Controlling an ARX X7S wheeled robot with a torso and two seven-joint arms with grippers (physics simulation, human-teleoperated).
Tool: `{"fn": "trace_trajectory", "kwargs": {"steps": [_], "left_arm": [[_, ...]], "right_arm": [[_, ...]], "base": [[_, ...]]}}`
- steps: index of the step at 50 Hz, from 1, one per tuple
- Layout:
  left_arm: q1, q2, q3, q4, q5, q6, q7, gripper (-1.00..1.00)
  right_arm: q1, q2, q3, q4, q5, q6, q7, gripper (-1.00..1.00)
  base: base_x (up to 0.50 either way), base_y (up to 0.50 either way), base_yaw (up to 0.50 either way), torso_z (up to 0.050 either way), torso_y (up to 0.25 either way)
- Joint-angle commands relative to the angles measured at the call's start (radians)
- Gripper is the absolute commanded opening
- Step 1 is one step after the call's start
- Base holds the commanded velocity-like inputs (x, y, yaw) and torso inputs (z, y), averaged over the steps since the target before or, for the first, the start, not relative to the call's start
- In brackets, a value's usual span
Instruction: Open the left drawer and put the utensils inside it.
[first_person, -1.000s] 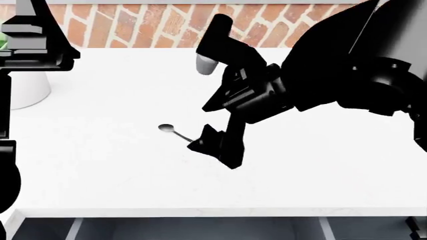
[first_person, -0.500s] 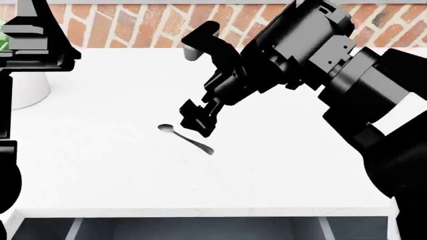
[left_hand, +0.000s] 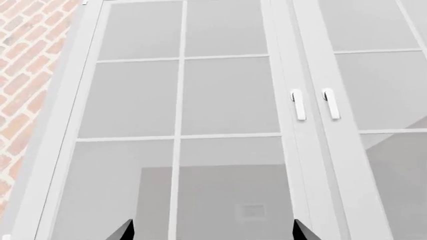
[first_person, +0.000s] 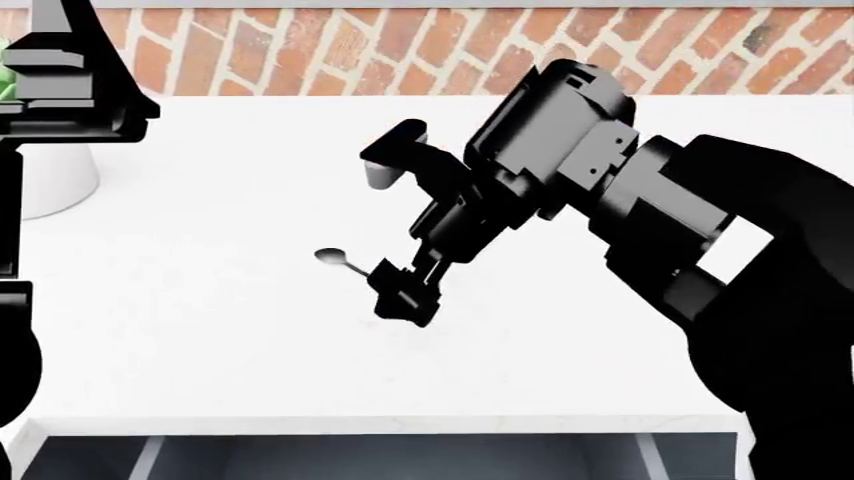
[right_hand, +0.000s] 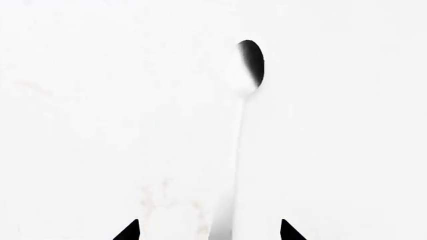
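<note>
showing the left drawer (first_person: 400, 457) pulled open below the counter (first_person: 200, 340), contents not visible. spoon (first_person: 334, 259) lies flat mid-counter. right gripper (first_person: 403, 293) angled down over the spoon's handle, fingers apart straddling it. left gripper (left_hand: 212, 231) fingers apart, facing cabinet doors (left_hand: 180, 125).

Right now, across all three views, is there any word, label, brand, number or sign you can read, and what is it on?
None: no readable text in any view.
Spoon, counter, brick wall: no lettering.
White pot: blank on the side that shows.
Right gripper and arm: plain black and grey, no markings.
Window in the left wrist view: bare panes and white handles, with one faint grey rectangle behind the glass, too blurred to read.
</note>
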Motion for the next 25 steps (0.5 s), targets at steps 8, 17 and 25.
{"fn": "trace_trajectory", "kwargs": {"steps": [8,17,25], "left_arm": [[0.011,-0.007,-0.007,-0.05,0.027,0.032,0.019,1.0],[0.018,-0.006,-0.004,-0.054,0.033,0.041,0.021,1.0],[0.014,-0.01,-0.009,-0.05,0.025,0.035,0.016,1.0]], "right_arm": [[-0.081,-0.038,-0.042,0.116,-0.09,-0.003,-0.126,1.0],[-0.11,-0.038,-0.023,0.124,-0.135,0.018,-0.146,1.0],[-0.103,-0.032,-0.016,0.08,-0.149,-0.002,-0.142,-1.0]], "base": [[0.0,0.0,0.0,0.0,0.001],[0.0,0.0,0.0,-0.001,0.0],[0.0,0.0,0.0,-0.001,0.0]]}}
